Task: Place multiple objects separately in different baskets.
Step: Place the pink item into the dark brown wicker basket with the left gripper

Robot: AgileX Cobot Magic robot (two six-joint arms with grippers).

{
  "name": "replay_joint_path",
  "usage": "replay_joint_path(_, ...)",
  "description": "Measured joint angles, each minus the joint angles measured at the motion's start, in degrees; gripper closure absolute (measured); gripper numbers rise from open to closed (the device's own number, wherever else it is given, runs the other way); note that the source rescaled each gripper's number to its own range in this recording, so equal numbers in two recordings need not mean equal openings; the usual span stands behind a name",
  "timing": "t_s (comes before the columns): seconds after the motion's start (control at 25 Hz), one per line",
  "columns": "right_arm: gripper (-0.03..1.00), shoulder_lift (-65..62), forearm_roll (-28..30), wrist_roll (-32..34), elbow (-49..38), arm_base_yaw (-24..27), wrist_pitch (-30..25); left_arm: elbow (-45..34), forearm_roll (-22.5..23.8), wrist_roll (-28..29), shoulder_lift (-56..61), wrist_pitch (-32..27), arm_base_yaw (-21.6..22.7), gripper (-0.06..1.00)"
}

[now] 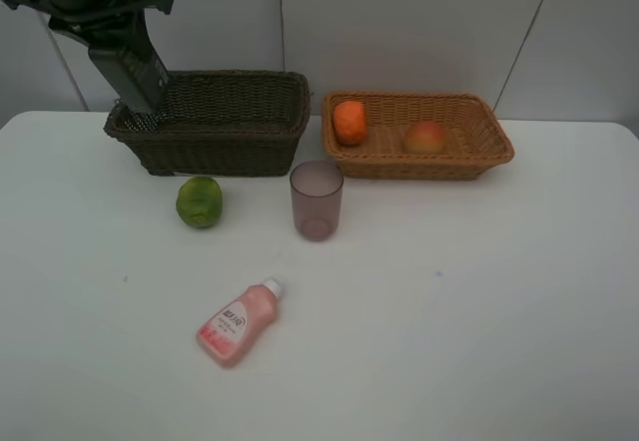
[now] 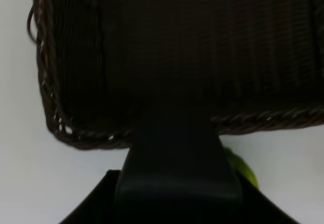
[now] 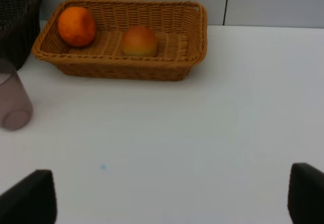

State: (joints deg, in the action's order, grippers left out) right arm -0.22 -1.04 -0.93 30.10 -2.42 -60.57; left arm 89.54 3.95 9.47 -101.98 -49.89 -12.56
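Left hand (image 1: 135, 80) clamped on dark bottle (image 2: 177, 168) above the left end of dark basket (image 1: 240, 140), base pointing into it. Citrus (image 1: 200, 202) and upright cup (image 1: 317, 200) stand just before that basket; pink bottle (image 1: 240, 321) lies on tabletop (image 1: 479, 311), cap toward cup. Right hand (image 3: 172, 198) spread, empty. Tangerine (image 1: 349, 122), peach (image 1: 425, 138) in tan basket (image 1: 469, 159)

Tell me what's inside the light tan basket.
A tangerine at its left end and a peach near the middle; the basket's near wall hides a strip of floor.
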Motion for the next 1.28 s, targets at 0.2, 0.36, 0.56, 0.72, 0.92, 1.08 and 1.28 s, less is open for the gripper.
replay_joint_path(0.2,0.0,0.0,0.0,0.0,0.0,0.0,0.0,5.1,0.2,-0.6,-3.1,0.9,-2.4,0.4)
replay_joint_path(0.36,0.0,0.0,0.0,0.0,0.0,0.0,0.0,6.6,0.4,-2.7,-8.2,4.5,-3.6,0.4)
replay_joint_path(0.56,0.0,0.0,0.0,0.0,0.0,0.0,0.0,6.7,0.5,-4.4,-14.0,11.6,-5.3,0.4)
replay_joint_path(0.72,0.0,0.0,0.0,0.0,0.0,0.0,0.0,6.9,0.5,-5.9,-17.9,16.3,-5.8,0.4)
replay_joint_path(0.92,0.0,0.0,0.0,0.0,0.0,0.0,0.0,6.9,0.6,-6.2,-22.1,21.1,-5.8,0.4)
replay_joint_path(1.08,0.0,0.0,0.0,0.0,0.0,0.0,0.0,6.9,0.2,-6.4,-25.1,26.4,-5.8,0.4)
replay_joint_path(1.28,0.0,0.0,0.0,0.0,0.0,0.0,0.0,6.9,-0.8,-6.5,-27.6,29.5,-5.8,0.4)
